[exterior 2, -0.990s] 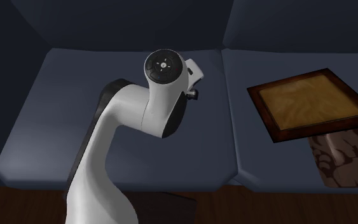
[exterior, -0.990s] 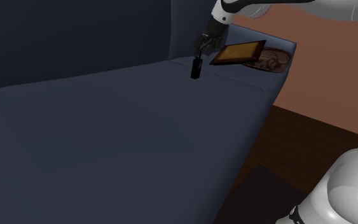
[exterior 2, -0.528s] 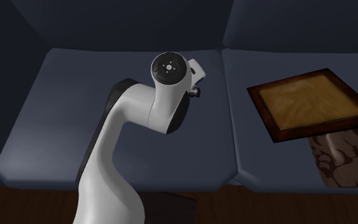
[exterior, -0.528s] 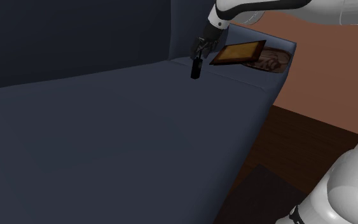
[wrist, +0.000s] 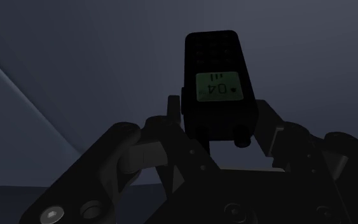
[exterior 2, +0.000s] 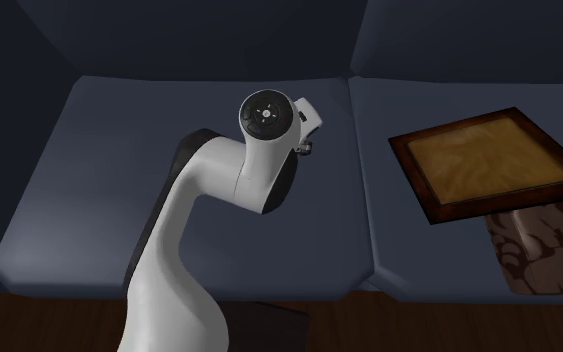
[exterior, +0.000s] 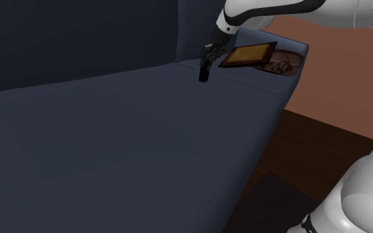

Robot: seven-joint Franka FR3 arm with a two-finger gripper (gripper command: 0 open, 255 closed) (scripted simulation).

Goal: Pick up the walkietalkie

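- The step in hand, judged from the pose, is closing on the walkietalkie [exterior: 203, 73] before any lift.
- The walkietalkie stands upright on the seat of the dark blue sofa [exterior: 112, 139], close under the back cushion. It is near a wood-framed panel [exterior: 248, 54] that lies at the sofa's far end.
- To do this well, the arm should hold its line straight down the device's long axis and squeeze evenly across the body. A push from one side could tip it on the soft cushion.
- The stubby antenna [wrist: 171, 107] rises beside the body on one side. The grip should land on the casing rather than on that thin stub, which would likely give a poor hold.
- Once the hold is firm, a straight vertical lift looks safest, as the back cushion is close behind.
- The end effector [wrist: 220, 122] is spread about as wide as the device. Its two black fingers [wrist: 274, 130] flank the antenna end, with the green screen [wrist: 218, 86] facing the wrist camera beyond them.
- One finger sits just beside the casing, while a gap with the antenna in it shows on the other side. The end effector therefore reads as around the walkietalkie and not yet clamped on it.
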